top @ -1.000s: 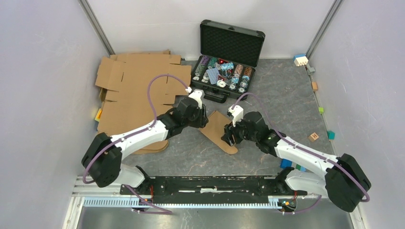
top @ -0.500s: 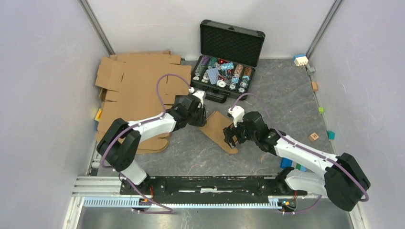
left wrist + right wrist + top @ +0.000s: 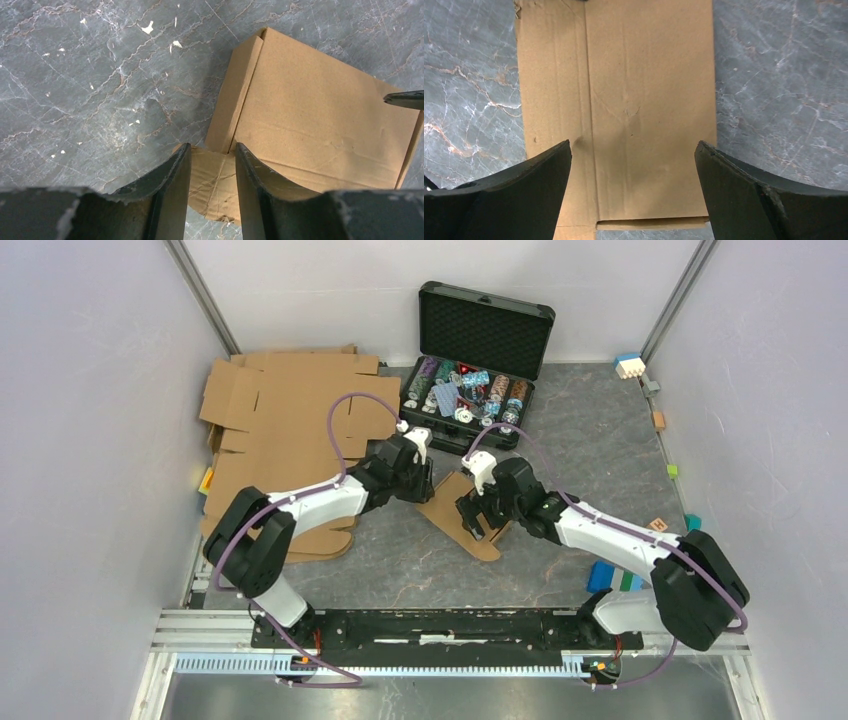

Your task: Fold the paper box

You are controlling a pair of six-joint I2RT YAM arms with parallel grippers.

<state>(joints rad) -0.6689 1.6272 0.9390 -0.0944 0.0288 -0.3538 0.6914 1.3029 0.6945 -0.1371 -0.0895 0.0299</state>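
Box (image 3: 445, 502) flat on table (image 3: 600, 440). We note right gripper's (image 3: 633, 150) jaws wide above it, left gripper's (image 3: 212, 150) jaws narrow at its edge.

Robotics lab cell for sure: plain pale walls (image 3: 90, 390) box in a marbled table (image 3: 590, 430), two arms (image 3: 300, 508) bolted to a rail (image 3: 440, 625) at the bottom, toy blocks (image 3: 630, 366) along the right edge.

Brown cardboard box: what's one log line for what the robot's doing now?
item: flat brown cardboard paper box | left gripper: part-open over end flap | right gripper: wide open over box, nothing held
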